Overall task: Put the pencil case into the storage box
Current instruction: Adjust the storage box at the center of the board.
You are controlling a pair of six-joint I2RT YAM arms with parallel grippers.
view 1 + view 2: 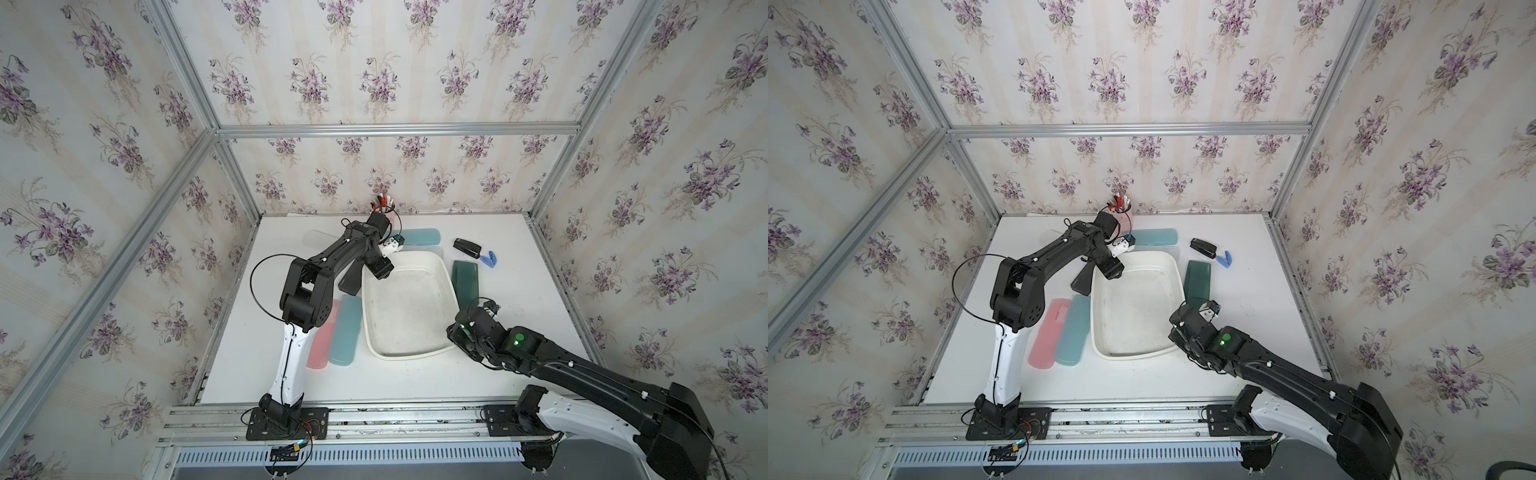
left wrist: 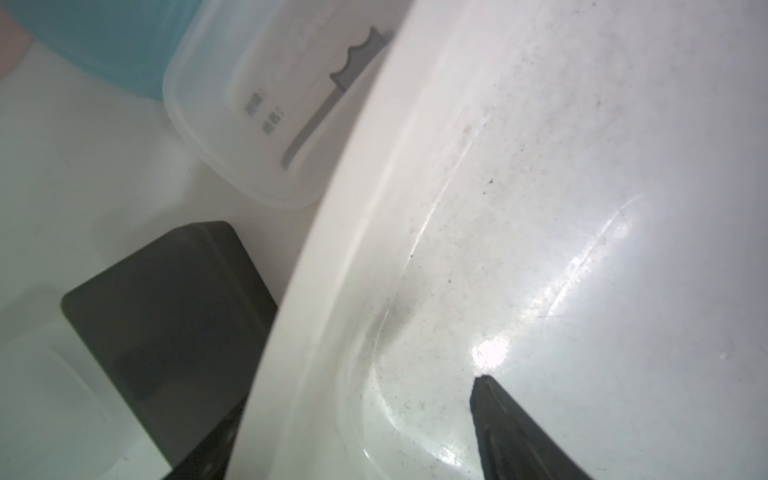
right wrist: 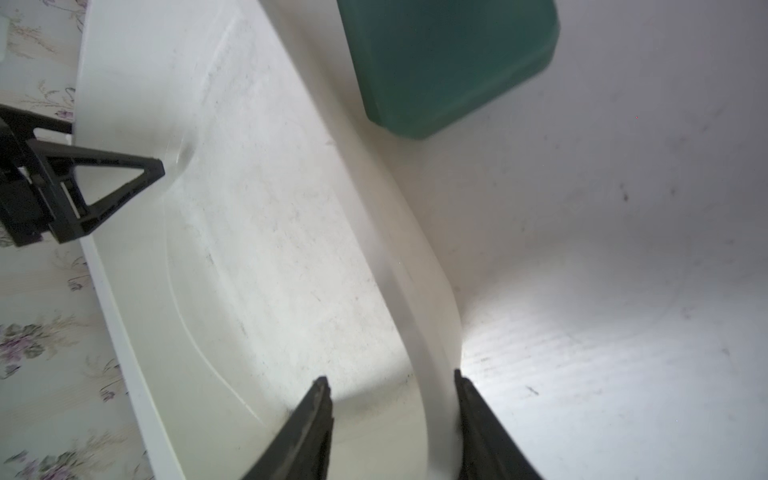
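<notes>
The white box (image 1: 406, 309) sits mid-table (image 1: 395, 382), and both arms have their open jaws over the rim. The right gripper (image 3: 390, 376) is at the near right corner, jaws open over the rim, one finger (image 3: 307, 424) inside the box and one outside. The left gripper (image 2: 361, 392) is at the far left corner the same way. Its wrist view shows one finger (image 2: 507, 428) inside, the other only a dark sliver cut off by the rim. In both top views the fingertips are hidden under the wrists.

The pencil cases all lie on the table around the box. The dark green case (image 1: 465, 276) is just beside its right side, near end hidden by the right arm. The black case (image 1: 350, 279) is against the left side, largely under the left arm. The pink case (image 1: 321, 347) and a teal case (image 1: 345, 332) lie side by side further left. A second teal case (image 1: 420, 237) lies beyond the far side. A frosted case (image 2: 257, 124) is partly covered by the rim. Another frosted case (image 1: 316, 239) is faint against the table.

Off to the right are a stapler (image 1: 467, 248) and a small blue thing (image 1: 489, 259) I can't make out. The pen cup (image 1: 1124, 215) is half hidden behind the left wrist.
</notes>
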